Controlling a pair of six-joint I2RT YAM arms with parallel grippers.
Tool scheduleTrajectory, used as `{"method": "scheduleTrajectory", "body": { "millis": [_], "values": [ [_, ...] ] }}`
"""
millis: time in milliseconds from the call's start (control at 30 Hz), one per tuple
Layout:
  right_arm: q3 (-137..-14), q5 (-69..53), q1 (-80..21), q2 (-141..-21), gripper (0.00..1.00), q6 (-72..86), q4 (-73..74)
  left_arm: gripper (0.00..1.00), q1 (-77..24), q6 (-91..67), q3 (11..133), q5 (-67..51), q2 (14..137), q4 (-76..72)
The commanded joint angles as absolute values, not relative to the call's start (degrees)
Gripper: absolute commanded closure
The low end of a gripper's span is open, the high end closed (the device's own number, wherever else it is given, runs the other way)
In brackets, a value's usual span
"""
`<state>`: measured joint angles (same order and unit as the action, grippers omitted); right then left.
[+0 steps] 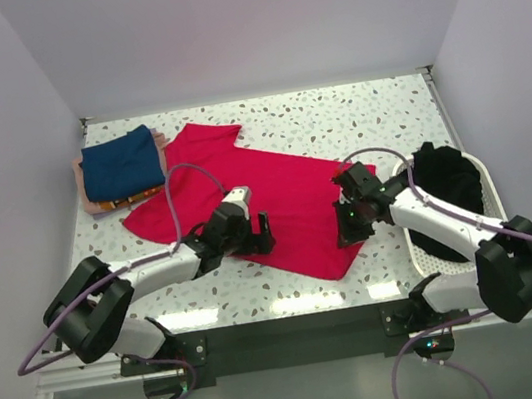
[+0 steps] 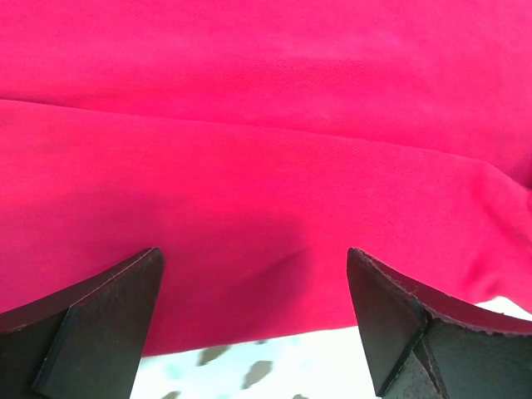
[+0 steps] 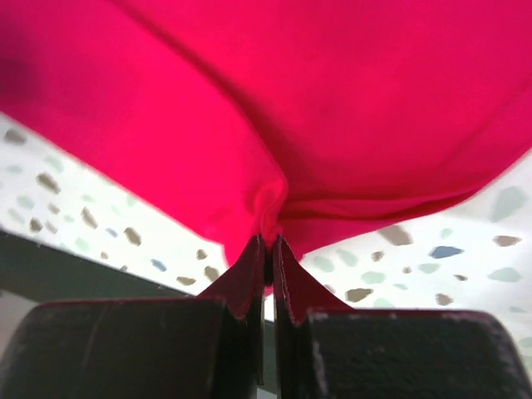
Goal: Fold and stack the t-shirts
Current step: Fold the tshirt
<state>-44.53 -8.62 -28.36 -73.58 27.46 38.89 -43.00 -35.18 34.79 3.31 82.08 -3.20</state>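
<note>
since the right fingers [image 1: 347, 227] are pinched shut on the red tee [image 1: 275, 193] at its hem end, centre-right of the top view, i'd say the first fold is just starting. left fingers [image 1: 259, 233] gape wide at its near edge. tee's flat on the bench [image 1: 374, 112], long axis diagonal, neck end upper left by the folded stack [image 1: 121, 164], hem lower right.

left wrist view: fingers spread over the red edge, gripping nothing.

right wrist view: cloth bunched between the closed tips.

next, i reckon the right has to drag its cloth toward the front edge, then let go, the left staying open.
</note>
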Motion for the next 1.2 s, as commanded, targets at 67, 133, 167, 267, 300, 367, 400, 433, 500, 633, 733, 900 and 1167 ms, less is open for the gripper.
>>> {"method": "scheduleTrajectory", "body": {
  "millis": [67,133,167,267,300,367,400,433,500,633,733,900,1167],
  "values": [
    [-47.64,-9.32,-35.14,-71.46,1.0,30.85,41.92,0.03,-46.67,-38.93,37.53,4.48,85.95,-8.35],
    [-47.29,-9.84,-36.38,-70.93,1.0,31.9,42.01,0.03,-46.67,-39.72,37.09,5.27,87.36,-8.44],
    [-47.37,-9.67,-37.69,-70.23,1.0,32.25,42.27,0.03,-46.58,-39.9,36.83,6.06,87.71,-8.7],
    [-47.37,-10.63,-39.8,-68.39,1.0,33.22,42.98,0.03,-46.67,-40.08,36.3,6.33,89.29,-9.49],
    [-47.37,-10.9,-40.16,-67.94,1.0,33.48,42.89,0.03,-46.67,-40.08,36.12,6.15,89.47,-9.67],
    [-47.29,-12.56,-41.3,-67.33,1.0,34.19,42.28,0.03,-46.58,-40.17,35.77,6.33,89.91,-9.93],
    [-47.37,-12.92,-41.74,-67.24,1.0,34.45,42.1,0.03,-46.58,-40.25,35.6,6.5,89.91,-9.84],
    [-47.46,-13.01,-42.27,-67.24,1.0,35.24,42.1,0.03,-46.58,-40.25,35.25,6.5,89.91,-9.67],
    [-47.64,-12.83,-44.2,-67.41,1.0,35.86,42.1,0.03,-46.67,-40.52,34.81,6.77,89.65,-9.67],
    [-47.11,-12.04,-48.07,-68.2,0.99,37.61,42.71,0.03,-46.67,-40.78,33.14,6.85,89.03,-9.58],
    [-46.41,-11.52,-52.19,-68.82,0.96,39.28,43.33,0.03,-46.67,-40.69,32.43,6.68,88.42,-9.49],
    [-47.19,-9.07,-55.98,-67.68,0.82,41.92,46.66,0.03,-46.67,-40.78,31.55,6.68,87.89,-9.32],
    [-54.23,7.19,-55.81,-60.74,0.44,44.91,52.65,0.03,-46.67,-41.22,30.59,6.42,87.45,-9.23]
  ]
}}
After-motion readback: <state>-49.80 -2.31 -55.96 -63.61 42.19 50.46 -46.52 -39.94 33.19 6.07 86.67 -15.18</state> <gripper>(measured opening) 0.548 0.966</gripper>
